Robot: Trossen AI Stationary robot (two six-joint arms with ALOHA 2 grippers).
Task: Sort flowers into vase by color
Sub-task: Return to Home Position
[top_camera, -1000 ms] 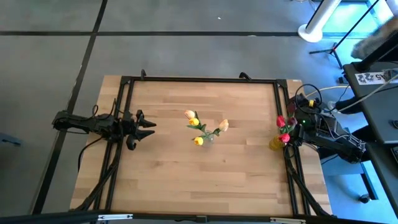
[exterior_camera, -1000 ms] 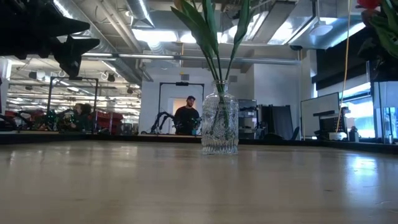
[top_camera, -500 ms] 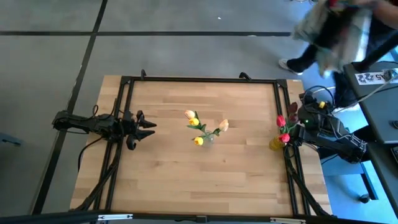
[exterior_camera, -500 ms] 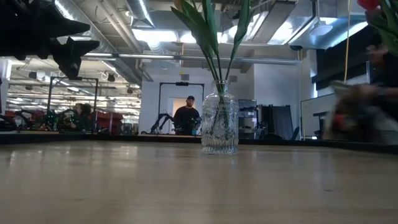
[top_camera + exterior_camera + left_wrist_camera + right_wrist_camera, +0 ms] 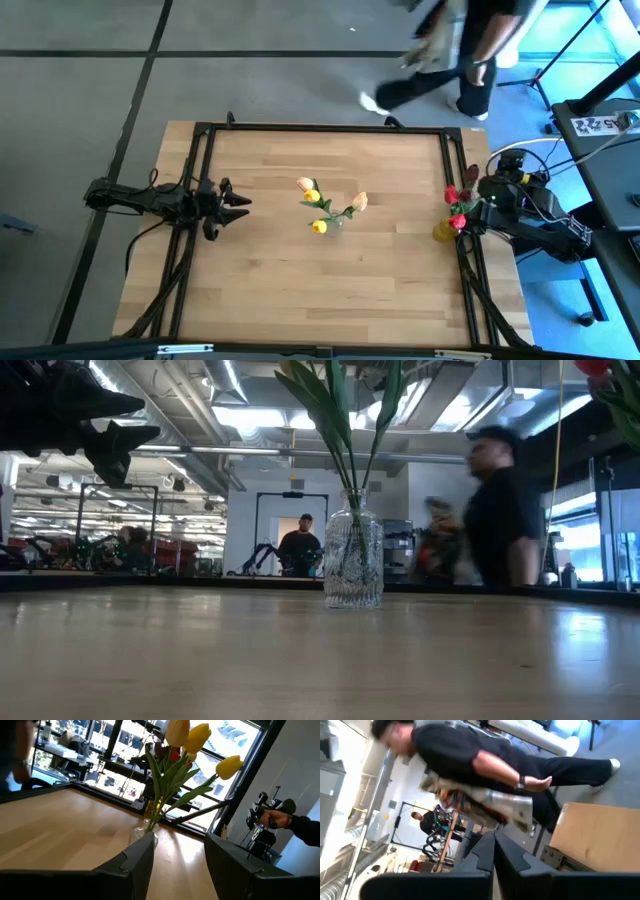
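1. Wooden counter [image 5: 300, 290]: my left gripper [image 5: 243, 206] hovers at its left side, fingers spread, holding nothing.
2. Yellow and peach tulips [image 5: 313, 196] stand in glass vase [image 5: 353, 560], mid-counter.
3. Red tulips [image 5: 452, 195] sit in yellow vase [image 5: 443, 231] at right edge.
4. My right gripper [image 5: 494, 837] off the edge just beside it, fingers pressed together, empty.

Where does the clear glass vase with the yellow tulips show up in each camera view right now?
High view: the glass vase stands mid-table, under its yellow and peach tulips.
Low view: vase just right of centre, upright on the wood.
Left wrist view: vase just beyond the open left end effector, partly hidden by one finger.
Right wrist view: not in it.
Shared landmark: the wooden table.
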